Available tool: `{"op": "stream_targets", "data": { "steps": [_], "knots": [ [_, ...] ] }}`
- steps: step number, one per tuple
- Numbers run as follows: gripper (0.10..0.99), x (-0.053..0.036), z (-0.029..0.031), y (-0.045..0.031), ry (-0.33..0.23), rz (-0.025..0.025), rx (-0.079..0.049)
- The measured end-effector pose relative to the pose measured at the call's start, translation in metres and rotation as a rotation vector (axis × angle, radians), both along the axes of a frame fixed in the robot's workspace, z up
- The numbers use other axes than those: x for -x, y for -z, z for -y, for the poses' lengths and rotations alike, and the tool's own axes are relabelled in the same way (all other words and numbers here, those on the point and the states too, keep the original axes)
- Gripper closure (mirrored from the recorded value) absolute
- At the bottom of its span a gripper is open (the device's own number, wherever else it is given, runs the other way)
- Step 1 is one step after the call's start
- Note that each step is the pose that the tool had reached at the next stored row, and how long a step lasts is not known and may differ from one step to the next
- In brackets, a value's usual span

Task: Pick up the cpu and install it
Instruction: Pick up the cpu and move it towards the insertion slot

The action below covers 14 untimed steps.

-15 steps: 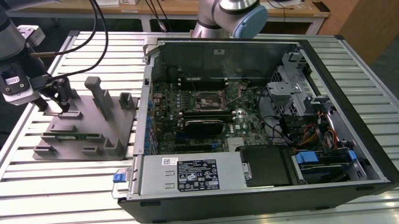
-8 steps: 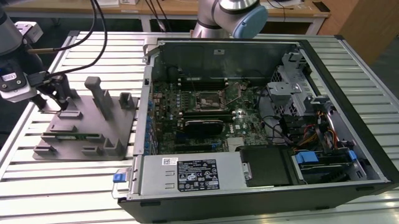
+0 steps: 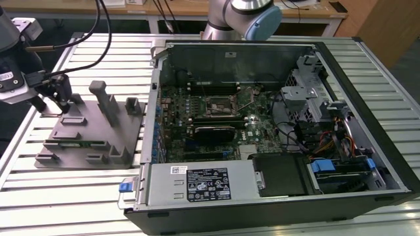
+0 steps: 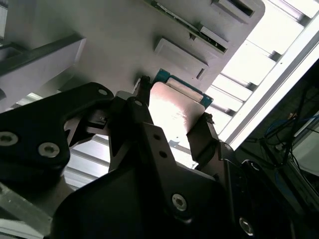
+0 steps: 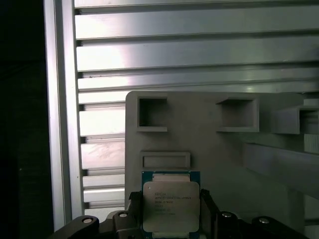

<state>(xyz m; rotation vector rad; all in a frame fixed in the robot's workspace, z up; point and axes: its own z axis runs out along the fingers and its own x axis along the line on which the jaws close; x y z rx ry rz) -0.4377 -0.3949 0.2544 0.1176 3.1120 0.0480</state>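
Observation:
The cpu (image 5: pixel 171 205), a flat square chip with a shiny silver top and a blue-green rim, sits between my gripper's two black fingers in both wrist views. My gripper (image 5: pixel 171 211) is shut on it, one finger (image 4: pixel 199 137) against each side edge of the cpu (image 4: pixel 177 107). It is held just over the grey fixture plate (image 5: pixel 214 164). In the exterior view my gripper (image 3: pixel 52 104) is at the far left corner of that fixture (image 3: pixel 85 132). The motherboard socket (image 3: pixel 220 104) lies inside the open computer case, well to the exterior view's right of the gripper.
The open computer case (image 3: pixel 367 147) takes up the middle and right of the slatted metal table (image 3: pixel 59 196). Grey posts (image 3: pixel 105 101) and blocks rise from the fixture beside my gripper. A memory stick (image 3: pixel 75 144) lies on the fixture. Cables hang above the gripper.

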Motion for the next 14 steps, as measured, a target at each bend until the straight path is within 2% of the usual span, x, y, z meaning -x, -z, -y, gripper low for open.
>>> {"op": "stream_targets", "data": {
  "steps": [14],
  "knots": [
    [0.541,0.0000,0.0000,-0.0186,0.000,0.0001,0.000]
  ]
}}
